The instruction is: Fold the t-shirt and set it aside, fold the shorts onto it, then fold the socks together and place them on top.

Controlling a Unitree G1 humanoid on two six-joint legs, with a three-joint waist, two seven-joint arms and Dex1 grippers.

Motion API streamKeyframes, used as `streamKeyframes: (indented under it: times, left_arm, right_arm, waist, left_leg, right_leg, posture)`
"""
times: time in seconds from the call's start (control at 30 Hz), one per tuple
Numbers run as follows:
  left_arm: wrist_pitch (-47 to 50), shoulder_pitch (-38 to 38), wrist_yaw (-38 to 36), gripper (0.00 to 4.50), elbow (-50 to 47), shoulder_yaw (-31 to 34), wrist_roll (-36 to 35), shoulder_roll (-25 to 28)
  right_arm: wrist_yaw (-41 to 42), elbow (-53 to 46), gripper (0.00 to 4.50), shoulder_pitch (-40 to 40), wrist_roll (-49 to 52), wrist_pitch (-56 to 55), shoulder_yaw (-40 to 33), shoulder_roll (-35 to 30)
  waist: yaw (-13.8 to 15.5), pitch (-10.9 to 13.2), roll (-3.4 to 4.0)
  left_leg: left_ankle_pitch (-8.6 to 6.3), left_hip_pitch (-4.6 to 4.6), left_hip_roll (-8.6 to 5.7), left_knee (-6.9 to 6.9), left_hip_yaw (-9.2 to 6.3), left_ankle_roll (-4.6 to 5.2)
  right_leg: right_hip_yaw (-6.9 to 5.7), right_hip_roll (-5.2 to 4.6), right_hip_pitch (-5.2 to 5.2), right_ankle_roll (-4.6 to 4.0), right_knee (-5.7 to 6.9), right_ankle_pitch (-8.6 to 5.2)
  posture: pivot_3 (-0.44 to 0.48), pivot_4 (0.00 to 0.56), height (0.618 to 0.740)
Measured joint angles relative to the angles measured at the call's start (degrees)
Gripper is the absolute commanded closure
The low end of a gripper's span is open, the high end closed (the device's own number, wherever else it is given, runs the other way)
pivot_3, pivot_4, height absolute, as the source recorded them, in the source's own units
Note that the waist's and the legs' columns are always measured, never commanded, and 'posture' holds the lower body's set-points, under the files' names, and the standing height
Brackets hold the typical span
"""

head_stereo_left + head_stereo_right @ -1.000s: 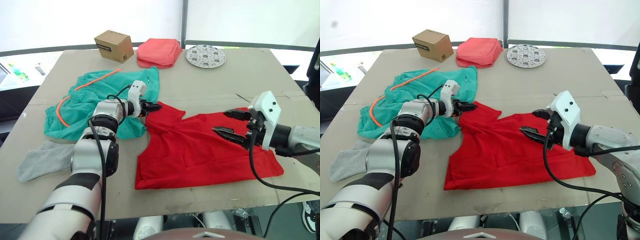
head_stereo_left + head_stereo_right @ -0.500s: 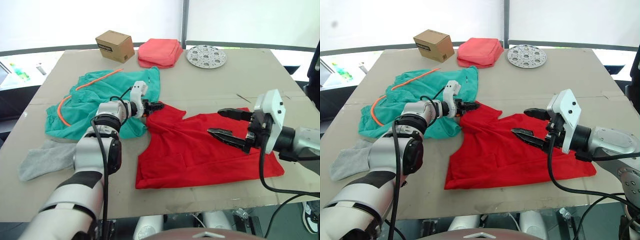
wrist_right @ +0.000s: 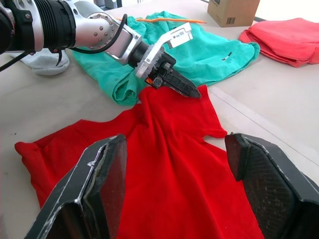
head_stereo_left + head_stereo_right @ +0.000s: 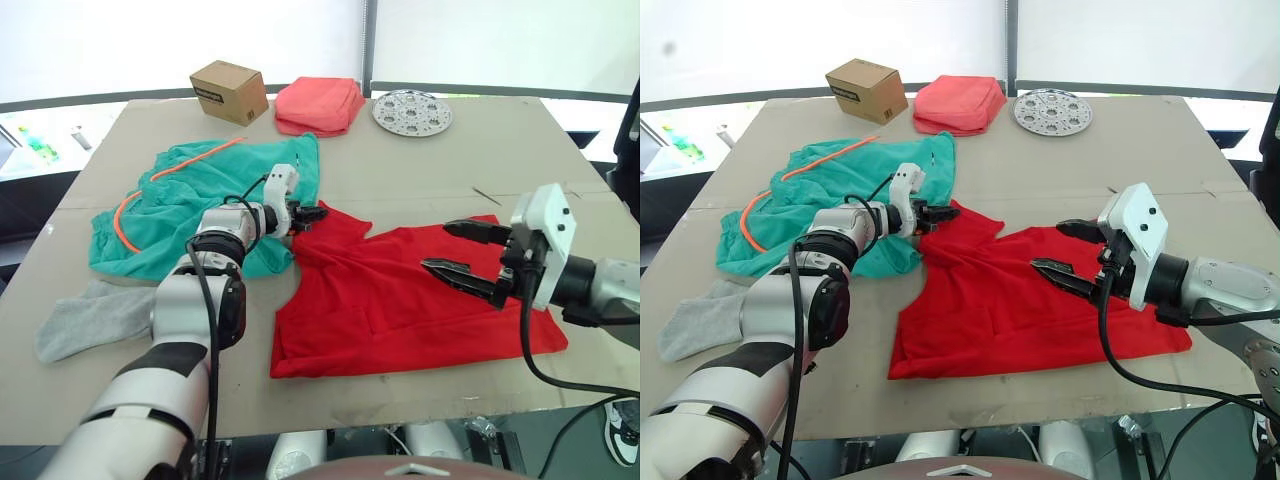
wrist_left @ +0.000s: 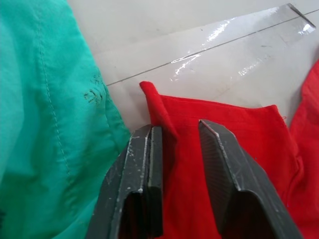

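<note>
Thin red t-shirt (image 4: 400, 300), rumpled flat

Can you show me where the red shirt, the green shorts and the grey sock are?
red shirt (image 4: 400, 300), left eye view, middle of its body
green shorts (image 4: 190, 185), left eye view, upper leg fabric
grey sock (image 4: 85, 320), left eye view, its middle

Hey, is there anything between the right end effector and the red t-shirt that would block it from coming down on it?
Nothing visible does. The right end effector hangs open directly over the t-shirt, with only bare red fabric beneath it. The left end effector is at the shirt's far sleeve, well clear.
</note>
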Motion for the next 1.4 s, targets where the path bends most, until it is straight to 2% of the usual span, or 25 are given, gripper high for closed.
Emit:
streamKeyframes:
  times: [0.03, 0.07, 0.37, 0.43, 0.47, 0.6, 0.7, 0.77, 0.87, 0.9, 0.93, 1.03, 1.13, 1.27, 1.4]
  left_arm:
    - [-1.4, 0.0, 0.0, 4.33, 0.0, -0.3, 0.5, 0.1]
    - [-2.2, 0.0, 0.0, 4.45, 0.0, -0.4, 0.7, 0.1]
    - [-7.5, 0.6, -5.4, 4.45, -2.5, 1.3, -1.2, 2.2]
    - [-6.5, 3.6, -11.2, 4.45, -10.4, 3.2, -5.1, 3.2]
    - [-3.8, 9.0, -16.4, 4.45, -22.8, 3.7, -9.3, 4.0]
    - [3.9, 23.2, -20.3, 4.45, -49.1, 1.8, -16.4, 3.7]
    - [8.2, 32.1, -18.9, 4.45, -62.9, -0.6, -19.6, 3.0]
    - [9.1, 35.2, -17.5, 4.45, -68.8, -2.4, -20.2, 2.5]
    - [9.4, 37.6, -15.1, 4.45, -73.7, -3.5, -21.2, 1.6]
    - [9.3, 39.0, -14.2, 4.45, -75.7, -4.3, -21.4, 1.3]
    - [9.2, 39.5, -13.8, 4.45, -76.2, -4.8, -21.4, 1.0]
    - [8.9, 41.8, -11.5, 4.45, -77.9, -5.4, -21.6, 1.0]
    - [8.8, 43.5, -9.4, 4.45, -81.0, -5.1, -22.3, 1.3]
    - [8.9, 46.3, -6.2, 4.45, -83.9, -4.1, -23.3, 1.4]
    - [9.3, 49.5, -3.6, 4.45, -87.4, -3.7, -24.5, 2.4]
  right_arm:
    - [0.0, 0.0, 1.15, 0.2, 0.1, -0.1, 0.0, -0.3]
    - [-0.1, 0.1, 1.15, 0.3, 0.2, -0.2, 0.0, -0.4]
    - [-1.7, 2.1, 1.15, 0.5, 0.4, 0.0, 0.0, -1.1]
    - [-4.5, 5.5, 1.15, -1.1, -2.0, 2.8, 2.3, -3.1]
    - [-6.8, 11.0, 1.15, -3.5, -4.8, 5.8, 4.0, -5.0]
    - [-8.2, 22.4, 1.15, -10.1, -10.8, 8.9, 8.3, -7.1]
    - [-6.0, 32.3, 1.15, -16.1, -19.3, 6.6, 17.4, -9.1]
    - [-3.4, 40.1, 1.15, -19.4, -24.1, 3.9, 21.9, -8.7]
    - [0.4, 52.5, 1.15, -25.8, -29.7, -1.0, 26.6, -6.1]
    - [2.4, 60.5, 1.15, -29.5, -33.0, -4.2, 28.8, -4.4]
    - [3.0, 64.0, 1.15, -31.1, -34.3, -5.6, 29.2, -3.6]
    - [6.8, 83.0, 1.15, -38.6, -40.7, -13.3, 31.0, 1.5]
    - [8.9, 95.2, 1.15, -42.3, -44.6, -18.7, 31.0, 5.7]
    - [10.1, 104.2, 1.15, -44.9, -46.3, -21.9, 28.8, 9.7]
    - [14.2, 105.7, 1.15, -46.0, -47.0, -22.6, 27.2, 12.3]
  waist:
    - [0.0, 0.0, 0.0]
    - [0.0, 0.0, -0.01]
    - [-0.1, 0.0, -0.03]
    - [-0.2, 0.0, -0.04]
    - [-0.3, 0.0, -0.03]
    - [-0.4, 0.0, 0.09]
    - [-0.3, 0.0, 0.12]
    - [0.1, 0.0, 0.15]
    - [-0.2, 0.1, 0.19]
    - [-0.3, 0.1, 0.19]
    - [-0.3, 0.1, 0.19]
    - [-0.4, 0.1, 0.19]
    - [-0.4, 0.1, 0.2]
    - [-0.4, 0.1, 0.23]
    - [-0.5, 0.1, 0.25]
  left_leg:
    - [0.0, 0.0, 0.0, 0.0, 0.0, 0.0]
    - [0.0, 0.0, 0.01, 0.0, 0.0, 0.0]
    - [0.0, 0.0, 0.07, 0.0, 0.03, 0.0]
    - [0.0, -0.01, 0.08, 0.0, 0.1, 0.0]
    - [0.0, 0.01, 0.13, 0.0, 0.19, -0.01]
    - [0.01, 0.1, 0.22, -0.09, 0.26, -0.02]
    - [0.0, 0.07, 0.22, -0.08, 0.24, -0.01]
    - [0.01, 0.04, 0.17, -0.07, 0.24, -0.01]
    - [0.01, 0.11, 0.16, -0.03, 0.47, 0.0]
    - [0.01, 0.12, 0.16, -0.01, 0.49, 0.0]
    - [0.01, 0.12, 0.16, -0.01, 0.5, 0.0]
    - [0.01, 0.15, 0.19, -0.07, 0.47, -0.01]
    - [0.01, 0.13, 0.21, -0.13, 0.45, -0.02]
    - [0.01, 0.13, 0.21, -0.15, 0.48, -0.02]
    - [0.01, 0.18, 0.2, -0.14, 0.46, -0.02]
  right_leg:
    - [0.0, 0.0, 0.0, 0.0, 0.0, 0.0]
    - [0.0, 0.0, 0.0, 0.0, -0.01, 0.0]
    - [0.01, 0.01, -0.01, -0.01, -0.01, 0.0]
    - [0.07, -0.01, -0.02, -0.02, -0.02, 0.01]
    - [0.18, -0.07, -0.05, -0.04, 0.0, 0.01]
    - [0.41, -0.17, -0.05, -0.07, -0.02, 0.0]
    - [0.39, -0.11, -0.05, -0.08, -0.08, 0.0]
    - [0.35, -0.07, -0.03, -0.08, -0.15, 0.01]
    - [0.42, -0.03, -0.03, -0.07, -0.19, 0.02]
    - [0.42, -0.01, -0.01, -0.06, -0.2, 0.01]
    - [0.42, 0.0, -0.01, -0.06, -0.2, 0.02]
    - [0.39, 0.11, -0.03, -0.06, -0.18, 0.02]
    - [0.34, 0.11, -0.04, -0.06, -0.17, 0.02]
    - [0.39, 0.07, -0.04, -0.06, -0.21, 0.02]
    - [0.39, 0.07, -0.01, -0.07, -0.17, 0.03]
  posture:
    - [0.0, 0.15, 0.74]
    - [0.0, 0.15, 0.74]
    - [0.0, 0.15, 0.74]
    - [0.0, 0.15, 0.74]
    - [0.0, 0.15, 0.74]
    - [0.0, 0.15, 0.74]
    - [0.0, 0.15, 0.74]
    - [0.0, 0.15, 0.74]
    - [0.0, 0.15, 0.74]
    - [0.0, 0.15, 0.74]
    - [0.0, 0.15, 0.74]
    - [0.0, 0.15, 0.74]
    - [0.0, 0.15, 0.74]
    - [0.0, 0.15, 0.74]
    - [0.0, 0.15, 0.74]
